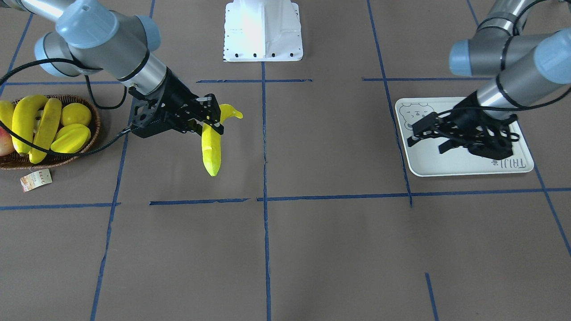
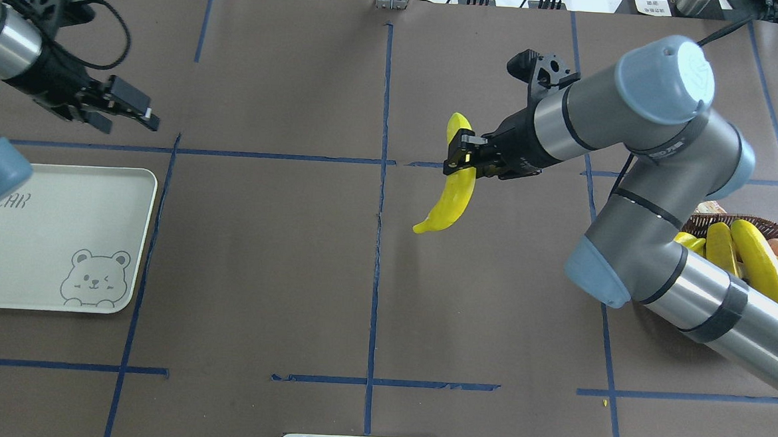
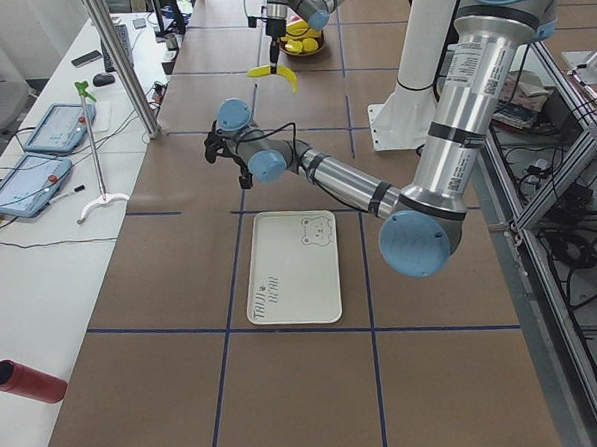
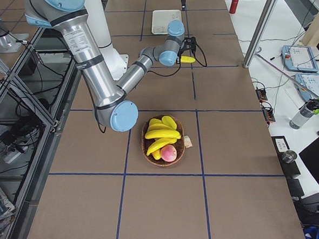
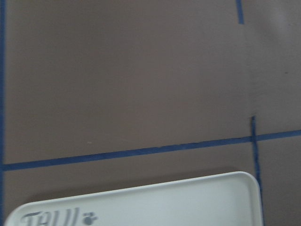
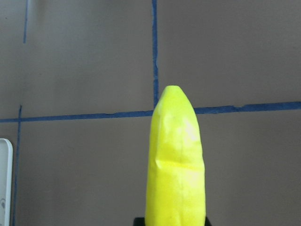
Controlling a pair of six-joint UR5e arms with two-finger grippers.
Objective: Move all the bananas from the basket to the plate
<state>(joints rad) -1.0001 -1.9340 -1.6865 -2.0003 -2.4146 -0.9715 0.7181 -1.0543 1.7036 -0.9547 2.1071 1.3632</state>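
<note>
Bananas: one banana [image 1: 211, 149] is clamped in the right gripper [image 1: 213, 119], pinched near its middle; about half its length sticks out on each side of the fingers; it is in the air, clear of the table [image 1: 339, 249]. The other three bananas [image 1: 27, 120] lie in the basket [image 1: 53, 163], well behind the fingers, back toward the wrist; the plate [image 2: 48, 240] lies well ahead of the fingertips, across the table, with nothing on it. The left gripper [image 2: 123, 106] hovers near the plate with its fingers spread and nothing between them.

Risks, as I judge them: the hold is near the fruit's middle but the skin is glossy, so a quick swing or a sudden stop could turn the banana between the pads or let it slip onto the table; the plate looks a long reach for this arm, so a handover may be needed, and a badly timed release there would drop it; the left gripper could be struck if both close in on the plate together.
</note>
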